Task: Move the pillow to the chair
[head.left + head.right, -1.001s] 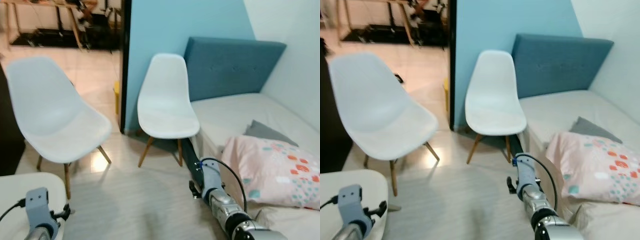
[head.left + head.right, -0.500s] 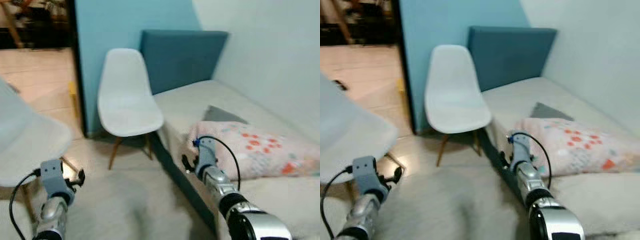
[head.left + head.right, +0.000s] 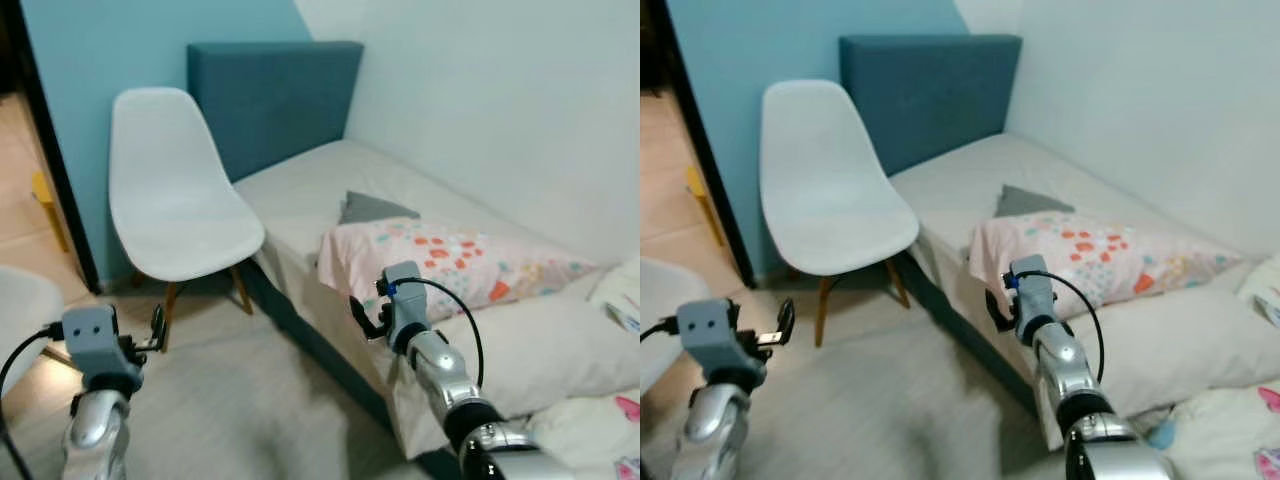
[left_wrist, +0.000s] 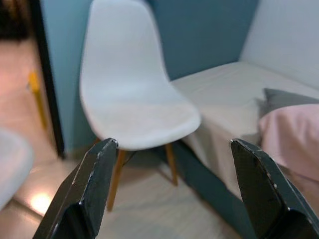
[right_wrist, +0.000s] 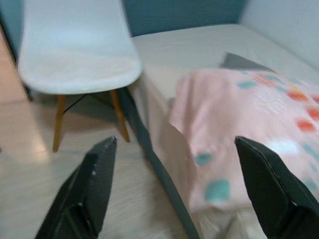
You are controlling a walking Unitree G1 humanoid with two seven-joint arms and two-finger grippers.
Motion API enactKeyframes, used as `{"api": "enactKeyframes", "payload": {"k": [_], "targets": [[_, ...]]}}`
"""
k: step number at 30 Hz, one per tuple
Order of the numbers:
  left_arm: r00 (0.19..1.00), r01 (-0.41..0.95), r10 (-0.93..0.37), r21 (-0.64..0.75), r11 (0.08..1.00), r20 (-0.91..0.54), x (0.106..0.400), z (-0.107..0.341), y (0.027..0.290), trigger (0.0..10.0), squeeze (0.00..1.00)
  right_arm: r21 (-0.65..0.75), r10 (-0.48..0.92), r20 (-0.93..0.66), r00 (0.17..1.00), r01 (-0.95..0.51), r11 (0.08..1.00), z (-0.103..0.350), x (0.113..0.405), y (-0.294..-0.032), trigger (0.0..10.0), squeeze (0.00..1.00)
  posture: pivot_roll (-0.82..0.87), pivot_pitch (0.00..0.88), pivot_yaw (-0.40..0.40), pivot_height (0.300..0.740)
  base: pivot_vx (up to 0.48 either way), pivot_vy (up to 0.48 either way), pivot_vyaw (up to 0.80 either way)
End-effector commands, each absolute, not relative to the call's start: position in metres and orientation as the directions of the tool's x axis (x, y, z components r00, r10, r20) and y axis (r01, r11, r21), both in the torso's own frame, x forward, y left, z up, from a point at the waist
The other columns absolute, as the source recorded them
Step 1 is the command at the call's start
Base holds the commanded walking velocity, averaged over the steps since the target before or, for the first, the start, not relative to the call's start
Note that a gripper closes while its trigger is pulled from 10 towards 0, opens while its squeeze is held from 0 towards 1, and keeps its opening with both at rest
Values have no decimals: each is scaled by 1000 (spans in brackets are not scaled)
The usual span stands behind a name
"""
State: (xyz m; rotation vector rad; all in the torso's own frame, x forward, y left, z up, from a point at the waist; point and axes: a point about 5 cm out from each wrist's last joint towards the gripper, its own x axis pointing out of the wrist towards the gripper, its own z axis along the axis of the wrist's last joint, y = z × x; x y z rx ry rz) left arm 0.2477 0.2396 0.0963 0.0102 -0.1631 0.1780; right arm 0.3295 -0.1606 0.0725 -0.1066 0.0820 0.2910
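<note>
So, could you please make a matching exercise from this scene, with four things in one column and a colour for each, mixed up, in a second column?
Things:
1. chair
2. pillow
3. headboard
4. cushion

Colours:
A. dark teal blue
B. grey
C. white with wooden legs
D. pink with orange and teal spots

Pairs: 1-C, 2-D, 3-A, 4-B
</note>
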Motion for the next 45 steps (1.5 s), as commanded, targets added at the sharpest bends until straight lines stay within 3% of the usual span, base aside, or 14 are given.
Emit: {"api": "enactKeyframes", "payload": {"k": [1, 8, 13, 16, 22, 29, 45], "targets": [[971, -146, 144, -5, 989, 191, 252, 107, 229, 10000, 0, -78, 262, -65, 963, -267, 961, 81, 331, -170, 10000, 0, 37, 0, -138, 740, 0, 0, -788], [976, -17, 11, 27, 999, 216, 217, 142, 180, 10000, 0, -149, 180, 8, 984, -177, 973, 94, 293, -188, 10000, 0, 45, 0, -115, 740, 0, 0, -788], [984, 7, -13, 34, 999, 178, 202, 143, 167, 10000, 0, -114, 216, 40, 976, -211, 971, 108, 277, -182, 10000, 0, 21, 0, -89, 740, 0, 0, -788], [993, -25, 26, -3, 1000, 117, 199, 136, 175, 10000, 0, -39, 260, -21, 965, -261, 965, 93, 270, -167, 10000, 0, 29, 0, -85, 740, 0, 0, -781], [993, -72, 68, 34, 997, 94, 201, 136, 181, 10000, 0, -3, 251, -57, 966, -252, 968, 85, 277, -166, 10000, 0, 38, 0, -85, 740, 0, 0, -769], [967, -254, 252, 79, 964, 33, 202, 126, 202, 10000, 0, 52, 261, -63, 963, -258, 965, 88, 280, -164, 10000, 0, 33, 0, -97, 740, 0, 0, -742], [945, -327, 327, 22, 945, -1, 207, 124, 207, 10000, 0, 46, 273, -84, 958, -270, 962, 91, 285, -167, 10000, 0, 14, 0, -110, 740, 293, 0, 0]]}}
